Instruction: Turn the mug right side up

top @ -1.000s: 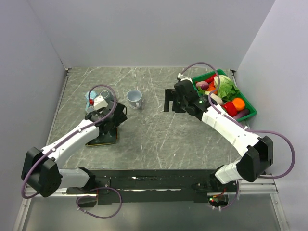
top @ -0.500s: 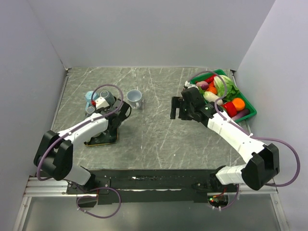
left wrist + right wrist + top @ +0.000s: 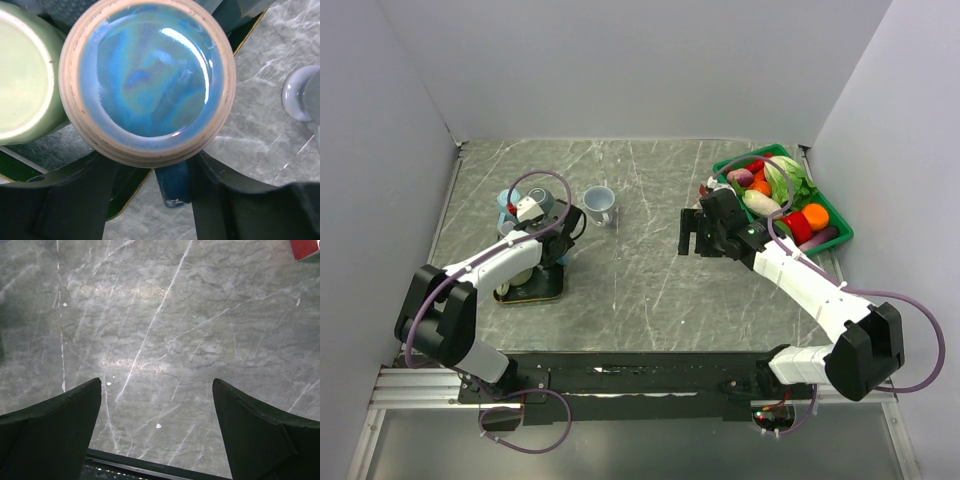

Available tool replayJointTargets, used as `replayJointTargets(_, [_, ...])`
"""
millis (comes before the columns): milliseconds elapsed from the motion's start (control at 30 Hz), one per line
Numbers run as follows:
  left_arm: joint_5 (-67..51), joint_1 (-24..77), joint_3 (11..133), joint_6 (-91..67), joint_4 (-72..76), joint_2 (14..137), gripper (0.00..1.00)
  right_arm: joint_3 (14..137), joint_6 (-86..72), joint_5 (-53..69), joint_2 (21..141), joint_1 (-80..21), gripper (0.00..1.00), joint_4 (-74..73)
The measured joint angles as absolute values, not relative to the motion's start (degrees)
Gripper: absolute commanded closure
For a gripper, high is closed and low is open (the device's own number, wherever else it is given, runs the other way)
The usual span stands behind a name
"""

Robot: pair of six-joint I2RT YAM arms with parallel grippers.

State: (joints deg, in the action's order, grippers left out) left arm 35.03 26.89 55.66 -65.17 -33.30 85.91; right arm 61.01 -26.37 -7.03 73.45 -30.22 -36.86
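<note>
A blue mug (image 3: 147,75) stands upside down on a dark green tray (image 3: 125,187), its unglazed foot ring facing up. Its handle (image 3: 172,185) points toward my left gripper (image 3: 154,162), which is open just above it, one finger on each side of the handle. In the top view the left gripper (image 3: 558,243) hangs over the tray (image 3: 535,292) and hides this mug. My right gripper (image 3: 688,232) is open and empty above bare table right of centre; the right wrist view shows only table between its fingers (image 3: 60,415).
A pale green mug (image 3: 25,75) stands upside down beside the blue one. A grey-blue mug (image 3: 600,203) stands upright on the table right of the tray, and also shows in the left wrist view (image 3: 300,92). A green basket (image 3: 840,215) of vegetables sits far right.
My left gripper has come down and shifted slightly back over the tray. My right gripper has drawn away from the grey-blue mug, toward the right and nearer.
</note>
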Motion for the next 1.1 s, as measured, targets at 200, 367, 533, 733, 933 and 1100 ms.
replayJointTargets(200, [33.6, 26.6, 55.7, -64.3, -33.8, 85.9, 0.5, 60.6, -26.4, -7.0, 73.5, -30.2, 0.03, -36.8])
replayJointTargets(367, [32.5, 26.5, 55.6, -64.2, -34.2, 85.8, 0.68, 60.6, -26.4, -7.0, 73.5, -30.2, 0.04, -36.8])
replayJointTargets(533, [31.4, 26.5, 55.6, -64.1, -35.0, 85.8, 0.86, 60.6, -26.6, -7.0, 73.5, -30.2, 0.04, -36.8])
replayJointTargets(733, [31.3, 26.5, 55.6, -64.1, -35.1, 85.4, 0.99, 60.6, -26.6, -7.0, 73.6, -30.2, 0.04, -36.8])
replayJointTargets(933, [29.7, 26.2, 55.6, -62.9, -35.4, 82.4, 0.99, 60.6, -26.6, -6.8, 73.7, -30.2, 0.03, -36.8])
replayJointTargets(1100, [26.6, 26.3, 55.8, -61.3, -35.9, 76.7, 0.99, 60.6, -26.6, -5.7, 73.7, -30.2, 0.0, -36.6])
